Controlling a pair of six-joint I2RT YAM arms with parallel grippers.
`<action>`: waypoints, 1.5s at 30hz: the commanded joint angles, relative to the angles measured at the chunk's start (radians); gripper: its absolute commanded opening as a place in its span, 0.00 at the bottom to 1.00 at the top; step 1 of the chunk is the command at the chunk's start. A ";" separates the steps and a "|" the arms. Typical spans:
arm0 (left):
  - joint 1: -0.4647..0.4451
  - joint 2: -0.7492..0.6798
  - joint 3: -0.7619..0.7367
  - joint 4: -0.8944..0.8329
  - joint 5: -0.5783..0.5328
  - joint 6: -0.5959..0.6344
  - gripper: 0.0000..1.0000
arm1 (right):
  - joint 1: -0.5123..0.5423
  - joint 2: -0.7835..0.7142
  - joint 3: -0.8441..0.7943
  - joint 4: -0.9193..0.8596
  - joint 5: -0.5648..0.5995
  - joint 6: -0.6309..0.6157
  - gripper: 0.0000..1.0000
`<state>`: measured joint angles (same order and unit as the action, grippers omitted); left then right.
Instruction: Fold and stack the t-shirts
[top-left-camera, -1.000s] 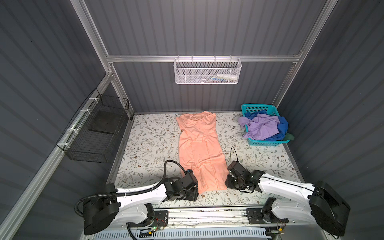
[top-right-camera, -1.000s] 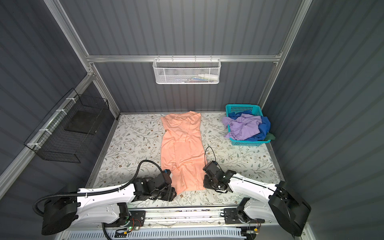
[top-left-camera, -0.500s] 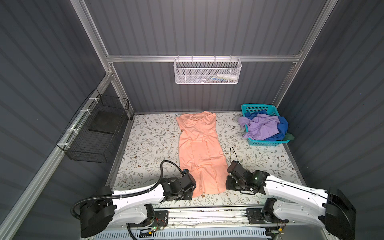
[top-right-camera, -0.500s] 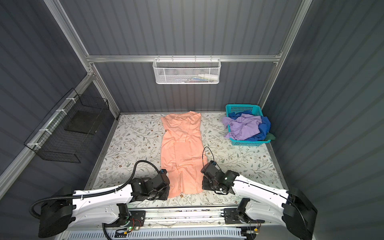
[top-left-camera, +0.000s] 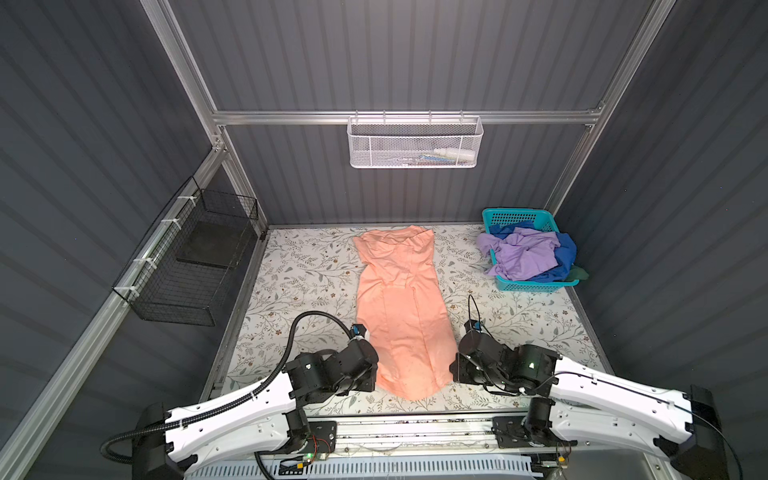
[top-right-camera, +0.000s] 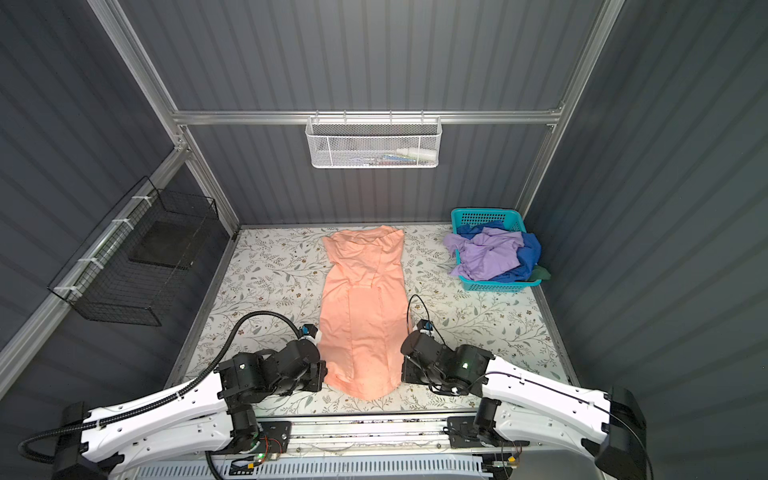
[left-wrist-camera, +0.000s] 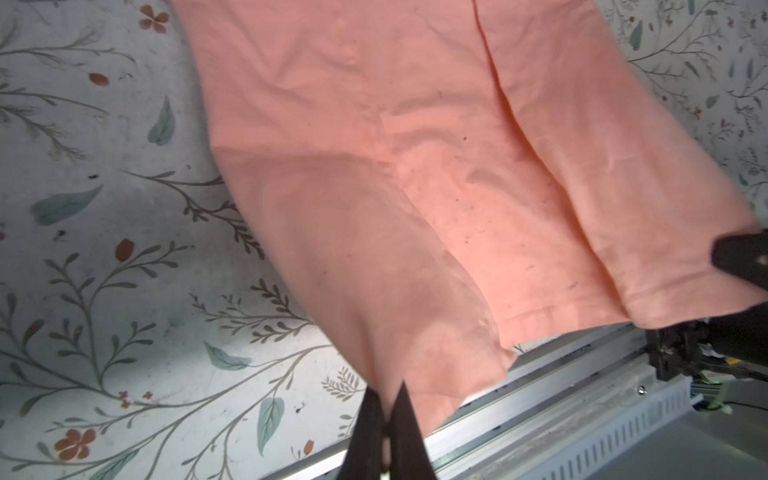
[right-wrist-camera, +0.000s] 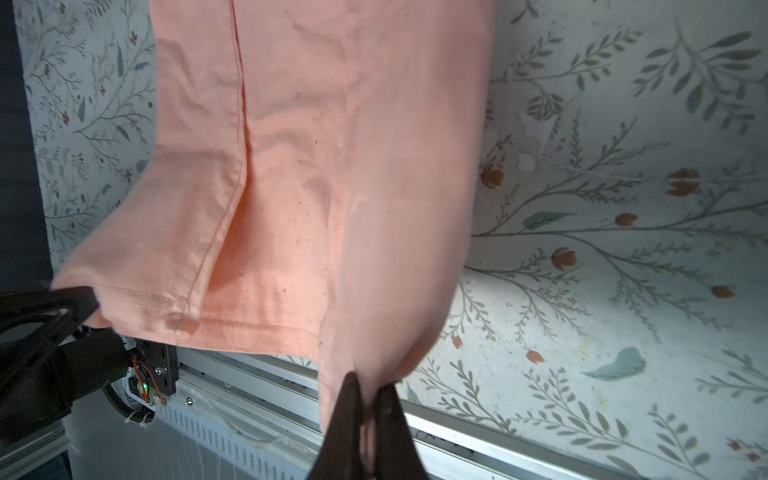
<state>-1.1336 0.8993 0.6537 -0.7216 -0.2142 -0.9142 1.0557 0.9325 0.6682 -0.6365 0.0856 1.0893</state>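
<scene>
Where the tabletop (top-left-camera: 303, 282) meets its near rail, the left end effector (left-wrist-camera: 388, 392) is pinched tight on the left corner of the hem of the peach-orange t-shirt (left-wrist-camera: 415, 166). The right end effector (right-wrist-camera: 368, 384) is clamped just as tightly on the right corner. Only the wrist views show this, with cloth bunched between the closed jaws. In both top views the black wrist bodies hide the fingertips, so each grip reads merely as an arm pressed against one side of the hem. Each wrist view also catches the opposite end effector at the other corner of the hem. The top views alone show the whole garment, folded lengthwise into a narrow strip that runs from the near edge to the far edge at mid-tabletop. Farther back on the right, seen only from above, a teal basket (top-left-camera: 536, 286) holds a crumpled lavender t-shirt (top-left-camera: 523, 255) lying on a royal blue t-shirt (top-left-camera: 565, 253). A dark green t-shirt (top-left-camera: 578, 273) shows at the basket's near right corner. Beyond, a white mesh basket (top-left-camera: 413, 143) hangs on the back wall and a black wire basket (top-left-camera: 195, 266) on the left wall.
</scene>
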 joint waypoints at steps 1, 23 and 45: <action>-0.005 0.022 0.036 -0.027 -0.076 -0.018 0.00 | -0.030 0.011 0.033 0.041 0.030 0.011 0.00; 0.381 0.299 0.205 0.097 -0.008 0.253 0.00 | -0.421 0.391 0.291 0.118 -0.208 -0.323 0.00; 0.706 0.840 0.600 0.330 0.150 0.473 0.00 | -0.662 0.954 0.813 0.026 -0.407 -0.483 0.00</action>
<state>-0.4446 1.7054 1.2034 -0.4019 -0.1123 -0.4831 0.4046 1.8488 1.4216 -0.5701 -0.2878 0.6350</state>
